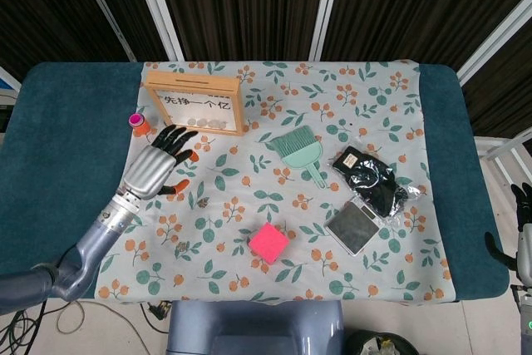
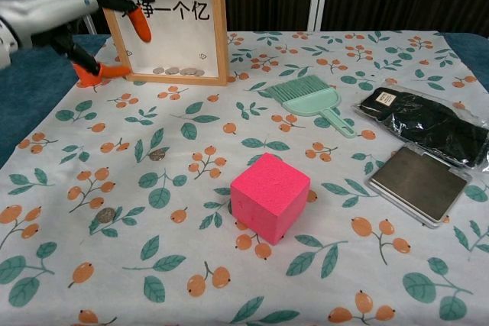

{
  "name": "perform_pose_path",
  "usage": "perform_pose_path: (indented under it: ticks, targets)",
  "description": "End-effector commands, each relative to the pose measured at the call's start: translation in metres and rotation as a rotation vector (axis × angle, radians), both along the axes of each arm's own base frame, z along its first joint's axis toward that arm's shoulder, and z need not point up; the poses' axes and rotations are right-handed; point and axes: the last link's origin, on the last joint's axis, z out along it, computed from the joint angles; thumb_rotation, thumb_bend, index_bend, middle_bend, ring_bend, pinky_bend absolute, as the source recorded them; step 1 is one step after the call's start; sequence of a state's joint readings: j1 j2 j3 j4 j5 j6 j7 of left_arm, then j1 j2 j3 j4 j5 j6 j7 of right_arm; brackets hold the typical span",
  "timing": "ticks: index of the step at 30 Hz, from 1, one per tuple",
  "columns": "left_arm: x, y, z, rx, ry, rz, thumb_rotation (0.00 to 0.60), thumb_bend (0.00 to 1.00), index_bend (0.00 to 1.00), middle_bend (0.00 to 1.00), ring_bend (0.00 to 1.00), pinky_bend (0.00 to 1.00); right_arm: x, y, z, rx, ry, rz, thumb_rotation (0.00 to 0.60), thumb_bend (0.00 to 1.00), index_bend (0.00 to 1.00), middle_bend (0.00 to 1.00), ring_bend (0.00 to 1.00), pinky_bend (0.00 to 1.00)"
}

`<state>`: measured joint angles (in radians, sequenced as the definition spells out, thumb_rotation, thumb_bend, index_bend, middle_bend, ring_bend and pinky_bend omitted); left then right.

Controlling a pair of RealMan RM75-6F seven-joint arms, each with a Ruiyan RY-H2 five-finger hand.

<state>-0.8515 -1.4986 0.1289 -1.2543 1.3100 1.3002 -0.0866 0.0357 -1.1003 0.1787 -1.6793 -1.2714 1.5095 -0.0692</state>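
Left hand (image 1: pixel 158 168) hangs over the flowery cloth (image 1: pixel 366 89) with its fingers spread and nothing in it. Its fingertips are orange. Two coins lie on the cloth close to it. One coin (image 1: pixel 202 202) sits just to the right of the hand, and the other coin (image 1: pixel 179 246) lies lower down, near the arm. Both are small, round and grey.

Behind the hand stands a wooden money box (image 1: pixel 196 103) with a see-through front, black writing on it and coins resting at the bottom. A little orange pot (image 1: pixel 137 123) with a pink lid stands to the left of the box.

Out in the middle lies a pink cube (image 1: pixel 268 243). Further right are a green brush (image 1: pixel 299 149), a black packet (image 1: pixel 371 180) and a flat grey case (image 1: pixel 354 227). The cloth covers a blue bench (image 1: pixel 58 147).

From the chest, the left hand shows only at the top left corner, in front of the money box. The right hand (image 1: pixel 522 226) shows only from above, at the far right edge off the bench, and I cannot tell how its fingers lie.
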Motion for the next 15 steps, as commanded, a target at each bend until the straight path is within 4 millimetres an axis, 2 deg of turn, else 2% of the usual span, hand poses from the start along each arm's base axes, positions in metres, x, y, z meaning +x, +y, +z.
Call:
perform_pose_path:
  ticks: [1, 6, 15]
  targets:
    - [-0.016, -0.013, -0.031, -0.05, 0.027, 0.002, 0.6, 0.21, 0.36, 0.05, 0.0, 0.0, 0.0, 0.0, 0.0, 0.0, 0.001, -0.002, 0.6, 0.39, 0.08, 0.05, 0.0, 0.0]
    - [-0.017, -0.015, -0.058, -0.098, 0.044, -0.013, 0.6, 0.19, 0.35, 0.05, 0.0, 0.0, -0.001, 0.0, 0.0, -0.004, 0.0, -0.015, 0.6, 0.39, 0.08, 0.05, 0.0, 0.0]
    - [-0.022, -0.023, -0.091, -0.147, 0.116, -0.045, 0.6, 0.2, 0.37, 0.05, 0.0, 0.0, -0.001, 0.0, 0.002, -0.013, -0.001, -0.017, 0.6, 0.39, 0.08, 0.05, 0.0, 0.0]
